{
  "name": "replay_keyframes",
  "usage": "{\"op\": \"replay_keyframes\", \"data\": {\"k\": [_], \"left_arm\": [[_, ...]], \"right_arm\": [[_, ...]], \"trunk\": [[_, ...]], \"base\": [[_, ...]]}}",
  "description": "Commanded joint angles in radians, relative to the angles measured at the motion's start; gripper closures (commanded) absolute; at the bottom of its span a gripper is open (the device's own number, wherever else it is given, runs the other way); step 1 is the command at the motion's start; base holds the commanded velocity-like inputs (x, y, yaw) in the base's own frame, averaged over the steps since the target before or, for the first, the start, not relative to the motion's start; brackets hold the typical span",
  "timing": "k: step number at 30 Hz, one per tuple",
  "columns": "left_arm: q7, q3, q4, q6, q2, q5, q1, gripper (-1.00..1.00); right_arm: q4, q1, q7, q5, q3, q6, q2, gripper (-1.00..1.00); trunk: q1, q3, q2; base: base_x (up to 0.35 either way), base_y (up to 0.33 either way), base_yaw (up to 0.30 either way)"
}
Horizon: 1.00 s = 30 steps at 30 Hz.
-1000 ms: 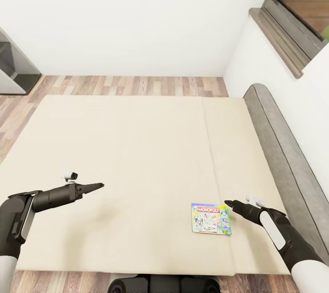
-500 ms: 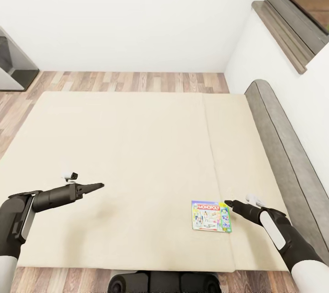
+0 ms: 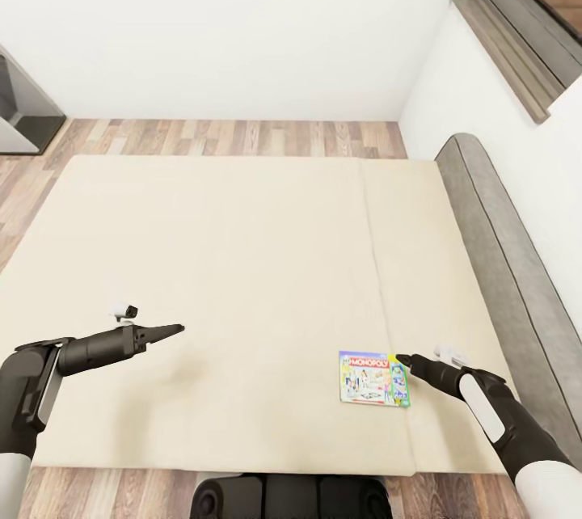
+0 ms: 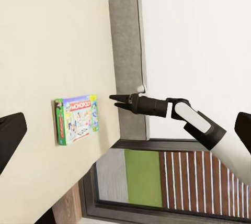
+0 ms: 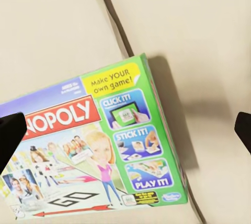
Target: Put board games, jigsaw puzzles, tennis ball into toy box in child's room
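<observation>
L gripper (image 3: 179, 329) hangs over the bed (image 3: 242, 260), near its front-left part, fingers wide open, holding nothing. L wrist cam: only its two dark tips show at the frame edges, well apart there, so the jaws are open.

Mid-right, near the bed's front edge: one board game (image 3: 374, 379), a white-blue Monopoly box w/ green edge, lying flat on the mattress, just beside the seam.

R gripper (image 3: 402, 361) hovers at the box's right edge, near its top corner; contact can't be told. In the R wrist cam its tips sit wide apart w/ the box (image 5: 99, 156) between; nothing gripped.

Far right: grey headboard (image 3: 509, 276), window (image 3: 541, 2) above.
</observation>
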State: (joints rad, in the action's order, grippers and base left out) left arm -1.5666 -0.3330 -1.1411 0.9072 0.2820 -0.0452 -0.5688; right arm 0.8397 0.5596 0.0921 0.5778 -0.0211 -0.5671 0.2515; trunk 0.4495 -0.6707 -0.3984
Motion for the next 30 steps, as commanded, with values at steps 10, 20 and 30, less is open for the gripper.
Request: {"op": "replay_keyframes", "data": {"k": [10, 20, 30], "left_arm": [[-0.004, -0.001, 0.0, 0.01, 0.002, 0.002, 0.0, -1.0], [-0.004, -0.001, 0.0, 0.01, 0.0, 0.002, 0.0, -1.0], [-0.004, -0.001, 0.0, 0.01, 0.002, 0.002, 0.0, -1.0]], "right_arm": [[0.001, 0.012, 0.005, -0.006, -0.001, -0.002, -0.036, -1.0], [-0.001, 0.04, 0.006, -0.015, 0.0, 0.044, -0.057, -1.0], [-0.001, 0.043, 0.008, -0.071, 0.008, 0.074, -0.066, -1.0]], "trunk": [[0.0, -0.018, -0.002], [0.0, -0.034, -0.002], [0.0, -0.051, -0.002]], "base": [[0.0, 0.0, 0.0], [0.0, 0.0, 0.0], [0.0, 0.0, 0.0]]}}
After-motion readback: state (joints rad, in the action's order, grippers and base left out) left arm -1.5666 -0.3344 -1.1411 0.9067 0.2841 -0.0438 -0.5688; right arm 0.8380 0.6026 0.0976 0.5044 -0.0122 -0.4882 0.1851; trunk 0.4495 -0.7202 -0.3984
